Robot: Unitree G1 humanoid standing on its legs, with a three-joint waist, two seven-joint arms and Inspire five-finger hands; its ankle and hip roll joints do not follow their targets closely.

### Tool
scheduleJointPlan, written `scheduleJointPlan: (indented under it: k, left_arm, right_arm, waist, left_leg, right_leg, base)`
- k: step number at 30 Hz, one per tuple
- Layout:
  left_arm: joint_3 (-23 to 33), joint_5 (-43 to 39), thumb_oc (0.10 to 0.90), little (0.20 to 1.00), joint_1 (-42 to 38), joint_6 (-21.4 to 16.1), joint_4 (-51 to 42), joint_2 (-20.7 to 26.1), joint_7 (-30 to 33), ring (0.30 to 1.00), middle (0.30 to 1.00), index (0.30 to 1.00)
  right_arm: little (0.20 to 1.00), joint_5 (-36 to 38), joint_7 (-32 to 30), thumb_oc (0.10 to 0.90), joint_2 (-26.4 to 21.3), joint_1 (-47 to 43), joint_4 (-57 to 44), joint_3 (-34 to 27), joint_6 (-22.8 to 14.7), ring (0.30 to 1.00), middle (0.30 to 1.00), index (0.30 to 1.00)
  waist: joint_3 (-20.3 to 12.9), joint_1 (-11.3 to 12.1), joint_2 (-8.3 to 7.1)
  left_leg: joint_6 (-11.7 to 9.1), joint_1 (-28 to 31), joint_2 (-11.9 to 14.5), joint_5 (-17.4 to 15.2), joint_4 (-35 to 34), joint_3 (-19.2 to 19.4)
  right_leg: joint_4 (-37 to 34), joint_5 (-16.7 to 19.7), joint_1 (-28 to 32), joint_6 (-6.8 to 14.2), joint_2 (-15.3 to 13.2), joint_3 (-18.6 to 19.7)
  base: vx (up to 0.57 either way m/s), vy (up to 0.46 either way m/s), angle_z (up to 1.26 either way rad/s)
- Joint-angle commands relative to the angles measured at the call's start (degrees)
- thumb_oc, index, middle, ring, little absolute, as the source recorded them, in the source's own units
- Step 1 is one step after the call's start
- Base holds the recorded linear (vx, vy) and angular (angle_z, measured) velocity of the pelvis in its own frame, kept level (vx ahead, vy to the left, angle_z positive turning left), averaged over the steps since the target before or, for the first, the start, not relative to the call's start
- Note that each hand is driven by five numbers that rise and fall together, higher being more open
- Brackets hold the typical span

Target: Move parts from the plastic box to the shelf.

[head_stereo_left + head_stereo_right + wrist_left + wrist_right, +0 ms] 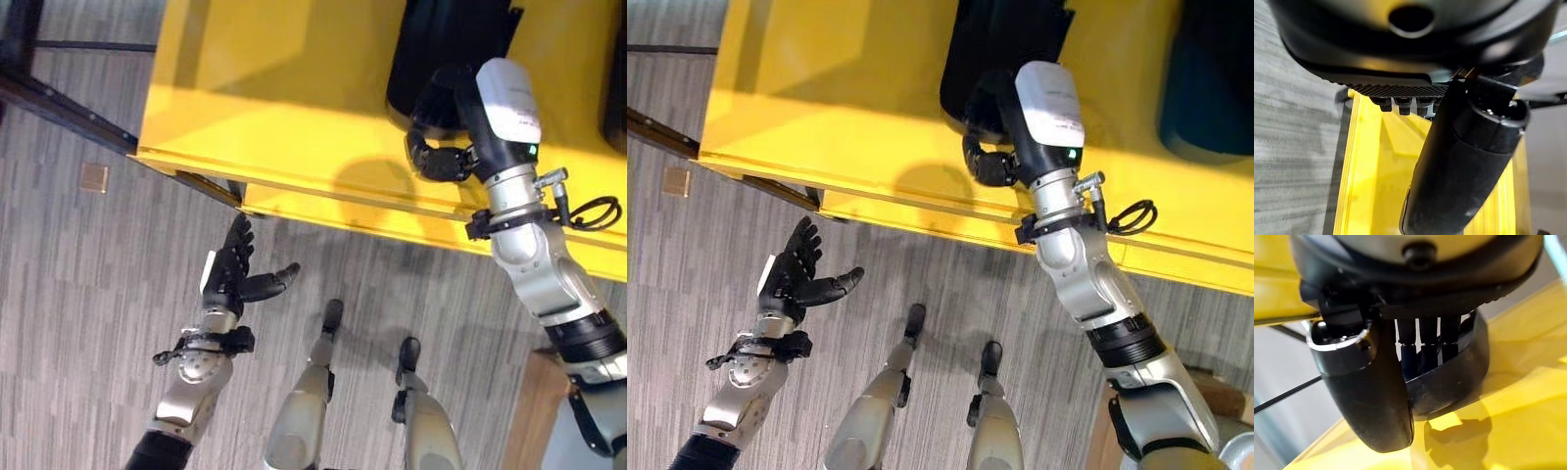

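A bulky black part rests on the yellow shelf. My right hand is at its near edge, over the shelf's front. In the right wrist view the fingers curl behind the part's curved black rim and the thumb closes in front of it. The hand's shadow falls on the yellow surface. My left hand hangs open over the grey floor, below the shelf's front edge, with straight fingers and nothing in it.
A second dark, rounded object stands on the shelf at the far right. A dark metal frame runs along the floor at the left. A brown box sits by my right side.
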Motion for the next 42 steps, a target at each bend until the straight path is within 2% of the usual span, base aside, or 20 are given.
scheduleJointPlan:
  k: [1, 9, 20, 31, 42]
  left_arm:
    - [2.85, -2.12, 0.9, 1.0, 0.25, -5.5, -5.54, 1.24, 0.55, 1.0, 1.0, 1.0]
    - [2.6, -2.12, 0.9, 1.0, -0.28, -5.73, -5.41, 0.89, 0.35, 1.0, 1.0, 1.0]
    - [3.35, -2.2, 0.9, 1.0, -0.08, -5.94, -5.49, 0.29, 0.63, 1.0, 1.0, 1.0]
    - [3.68, -2.77, 0.9, 1.0, -0.35, -6.21, -5.8, 0.54, 0.56, 1.0, 1.0, 1.0]
    - [4.09, -2.8, 0.9, 1.0, 0.28, -6.28, -5.38, 0.72, 0.58, 1.0, 1.0, 1.0]
  right_arm:
    - [0.3, 0.34, -6.56, 0.4, -2.75, -10.32, -3.29, 0.02, -2.07, 0.3, 0.3, 0.3]
    - [0.3, -0.29, -5.03, 0.4, -5.59, -11.29, -2.91, 1.04, -1.55, 0.3, 0.3, 0.3]
    - [0.3, -1.23, -1.38, 0.4, -6.84, -11.4, -4.25, 3.9, -2.41, 0.3, 0.3, 0.3]
    - [0.3, -1.51, 3.74, 0.4, -6.41, -17.18, -4.56, 11.83, -3.76, 0.3, 0.3, 0.3]
    - [0.3, -1.55, 5.03, 0.4, -6.37, -18.62, -4.29, 13.62, -3.83, 0.3, 0.3, 0.3]
  waist:
    - [-4.13, -0.52, -2.62]
    - [-4.1, -1.41, -3.03]
    - [-3.64, -1.78, -3.46]
    - [-3.03, -0.98, -4.08]
    - [-2.89, 0.05, -4.26]
  left_leg:
    - [-4.09, 4.15, 6.62, -2.39, -0.42, 5.77]
    - [-4.07, 4.78, 6.49, -3.1, -0.42, 6.85]
    - [-4.03, 5.32, 6.72, -3.43, -0.42, 7.21]
    - [-4.08, 5.15, 6.85, -3.08, -0.42, 6.59]
    - [-4.06, 4.39, 6.28, -2.98, -0.42, 5.61]
  right_leg:
    - [-0.55, 4.71, -1.28, -2.12, -0.38, 4.69]
    - [-2.43, 5.54, -0.64, -2.0, -0.65, 5.32]
    - [-2.27, 5.42, -0.67, -2.22, -0.48, 5.63]
    - [-1.59, 4.98, -0.8, -2.44, -0.32, 5.16]
    - [-2.05, 5.25, -0.41, -2.27, -0.66, 4.2]
  base:
    - [0.04, 0.048, -0.13]
    - [0.03, 0.013, -0.13]
    - [0.0, 0.001, -0.01]
    - [0.0, 0.0, 0.0]
    - [0.0, 0.005, 0.03]
